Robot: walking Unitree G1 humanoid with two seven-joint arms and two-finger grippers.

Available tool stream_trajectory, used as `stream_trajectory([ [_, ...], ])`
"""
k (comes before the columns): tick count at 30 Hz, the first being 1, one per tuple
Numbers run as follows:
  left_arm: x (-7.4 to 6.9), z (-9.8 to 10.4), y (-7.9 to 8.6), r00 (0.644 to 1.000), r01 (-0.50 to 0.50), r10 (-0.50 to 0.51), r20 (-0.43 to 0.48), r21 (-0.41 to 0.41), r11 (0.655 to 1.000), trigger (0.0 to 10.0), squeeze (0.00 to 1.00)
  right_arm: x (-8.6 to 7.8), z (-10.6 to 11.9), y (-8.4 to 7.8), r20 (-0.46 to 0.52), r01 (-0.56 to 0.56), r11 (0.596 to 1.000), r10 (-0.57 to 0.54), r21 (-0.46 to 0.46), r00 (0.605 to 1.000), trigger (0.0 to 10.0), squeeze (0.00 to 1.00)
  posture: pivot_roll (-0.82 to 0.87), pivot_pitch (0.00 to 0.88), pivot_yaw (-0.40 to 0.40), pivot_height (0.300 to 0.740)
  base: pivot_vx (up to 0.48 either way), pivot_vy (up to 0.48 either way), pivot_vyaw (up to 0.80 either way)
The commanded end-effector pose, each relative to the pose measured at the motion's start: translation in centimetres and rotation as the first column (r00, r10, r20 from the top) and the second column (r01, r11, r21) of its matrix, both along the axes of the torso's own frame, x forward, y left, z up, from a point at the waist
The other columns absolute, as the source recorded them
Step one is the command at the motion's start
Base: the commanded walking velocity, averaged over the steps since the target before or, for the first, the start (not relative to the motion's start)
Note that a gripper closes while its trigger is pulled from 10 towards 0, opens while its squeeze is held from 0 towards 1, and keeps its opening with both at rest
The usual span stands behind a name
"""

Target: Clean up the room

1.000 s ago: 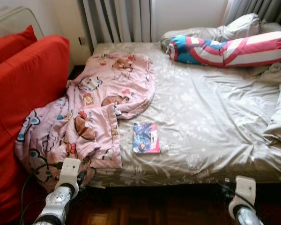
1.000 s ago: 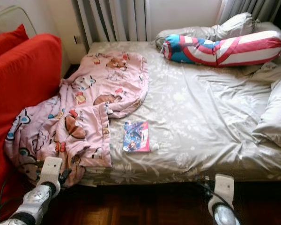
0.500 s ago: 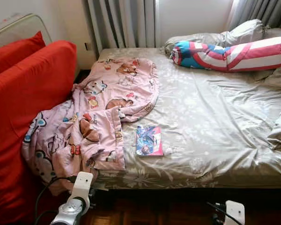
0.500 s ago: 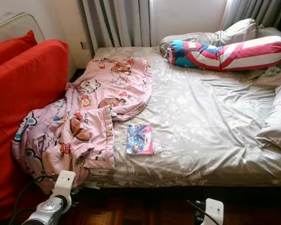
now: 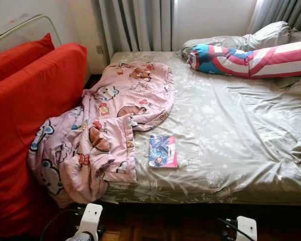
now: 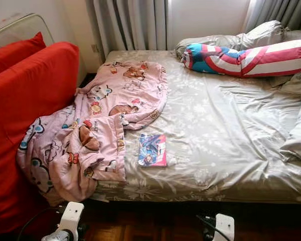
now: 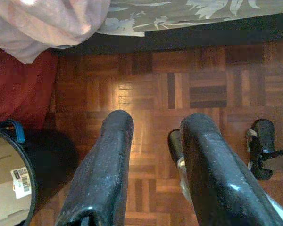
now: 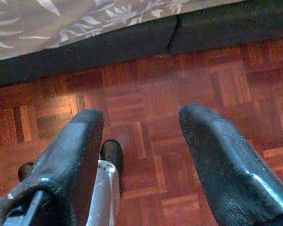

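Left eye view: book (image 5: 163, 151) flat on bed (image 5: 231, 130) near front edge, long axis toward headboard wall, beside pink blanket (image 5: 105, 125). Left claw (image 7: 153, 141) parted, empty above parquet floor (image 7: 203, 75); right claw (image 8: 141, 136) wide, empty.

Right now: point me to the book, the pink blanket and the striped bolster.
book (image 5: 163, 151), left eye view, centre of cover
pink blanket (image 5: 105, 131), left eye view, middle of the bunched fabric
striped bolster (image 6: 251, 53), right eye view, mid-length
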State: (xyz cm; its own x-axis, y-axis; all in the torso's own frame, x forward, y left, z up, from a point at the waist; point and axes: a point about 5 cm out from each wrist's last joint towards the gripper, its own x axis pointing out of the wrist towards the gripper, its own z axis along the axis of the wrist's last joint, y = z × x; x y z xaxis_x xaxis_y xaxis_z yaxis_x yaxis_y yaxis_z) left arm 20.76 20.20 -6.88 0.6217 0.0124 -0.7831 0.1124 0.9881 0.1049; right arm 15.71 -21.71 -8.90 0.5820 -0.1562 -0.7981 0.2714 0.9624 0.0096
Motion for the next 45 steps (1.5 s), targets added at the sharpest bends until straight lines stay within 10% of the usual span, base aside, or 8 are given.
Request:
stream_trajectory([
  [1,-0.26,-0.11,0.30,1.000,-0.016,0.016,-0.014,-0.004,1.000,10.0,0.00,0.00,-0.05,0.18,-0.008,-0.018,1.000,0.018,0.008,1.000,10.0,0.00,-0.06,0.000,0.011,0.740,0.000,0.000,0.00],
  [31,-0.81,-0.31,1.00,0.993,-0.105,0.101,-0.056,-0.081,0.991,10.0,0.00,-0.34,-0.15,0.15,-0.020,-0.082,0.997,0.082,0.007,0.996,10.0,0.00,-0.10,0.000,0.016,0.740,0.000,0.000,0.00],
  [45,-0.87,-0.35,0.87,0.994,-0.104,0.100,-0.050,-0.084,0.991,10.0,0.00,-0.66,-0.27,0.17,-0.026,-0.090,0.996,0.090,0.005,0.996,10.0,0.00,-0.10,0.000,0.015,0.740,0.000,0.000,0.80],
])
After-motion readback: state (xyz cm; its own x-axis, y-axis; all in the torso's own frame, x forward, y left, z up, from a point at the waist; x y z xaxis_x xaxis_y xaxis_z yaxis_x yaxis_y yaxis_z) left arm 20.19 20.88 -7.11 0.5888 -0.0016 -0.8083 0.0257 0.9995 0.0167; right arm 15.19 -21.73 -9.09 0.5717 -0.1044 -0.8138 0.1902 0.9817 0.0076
